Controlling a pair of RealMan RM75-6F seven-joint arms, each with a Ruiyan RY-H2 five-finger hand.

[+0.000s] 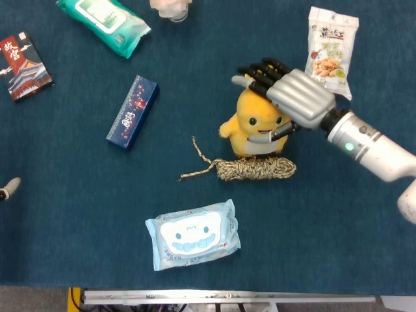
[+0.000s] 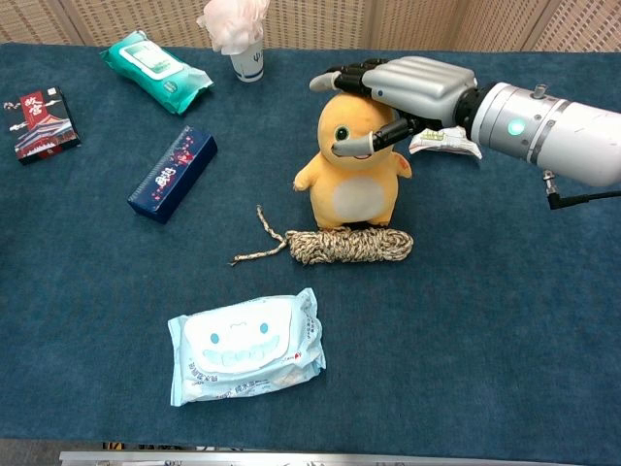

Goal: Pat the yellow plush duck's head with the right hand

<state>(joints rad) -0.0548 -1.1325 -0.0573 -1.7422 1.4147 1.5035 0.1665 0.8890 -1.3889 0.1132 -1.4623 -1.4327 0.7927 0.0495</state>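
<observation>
Yellow plush duck (image 2: 355, 160) standing upright | right hand (image 2: 412, 89) resting flat on its head, fingers spread, grasping nothing | rope coil (image 2: 349, 245) lying at duck's 6 o'clock

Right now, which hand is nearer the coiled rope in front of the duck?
Right. The right hand sits on the yellow plush duck's head, just behind the rope. The left hand only peeks in at the table's far left edge.

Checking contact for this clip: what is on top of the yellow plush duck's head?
The right hand lies palm-down over the yellow plush duck, fingers spread across its crown and thumb by its face. The crown itself is covered, so actual contact cannot be confirmed.
</observation>
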